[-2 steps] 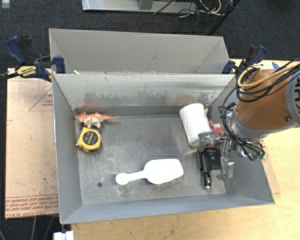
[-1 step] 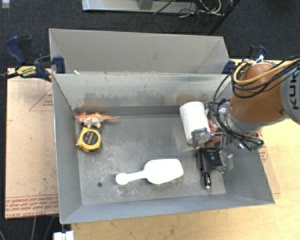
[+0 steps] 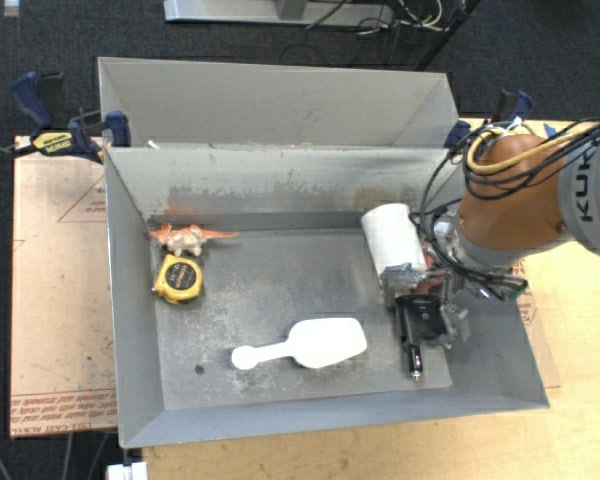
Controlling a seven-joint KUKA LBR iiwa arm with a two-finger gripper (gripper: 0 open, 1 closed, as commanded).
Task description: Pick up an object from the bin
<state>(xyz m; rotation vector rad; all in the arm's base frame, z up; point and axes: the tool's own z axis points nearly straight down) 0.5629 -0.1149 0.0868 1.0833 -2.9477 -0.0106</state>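
Observation:
My gripper [image 3: 418, 320] is low over the bin floor at the right side, dark and pointing toward the front wall. A white cylinder [image 3: 387, 234], like a cup or roll, lies just behind it against the back slope, touching or nearly touching the wrist. A white brush-like scoop [image 3: 316, 343] with a short handle lies on the floor to the gripper's left, a small gap apart. A thin black piece [image 3: 414, 361] lies under the gripper's front end; I cannot tell whether it belongs to the gripper or is a loose thing.
At the bin's back left a yellow tape measure [image 3: 178, 279] lies beside an orange toy dinosaur [image 3: 189, 236]. Bare grey floor stretches between them and the scoop. The arm with its orange cover and cables hangs over the right wall.

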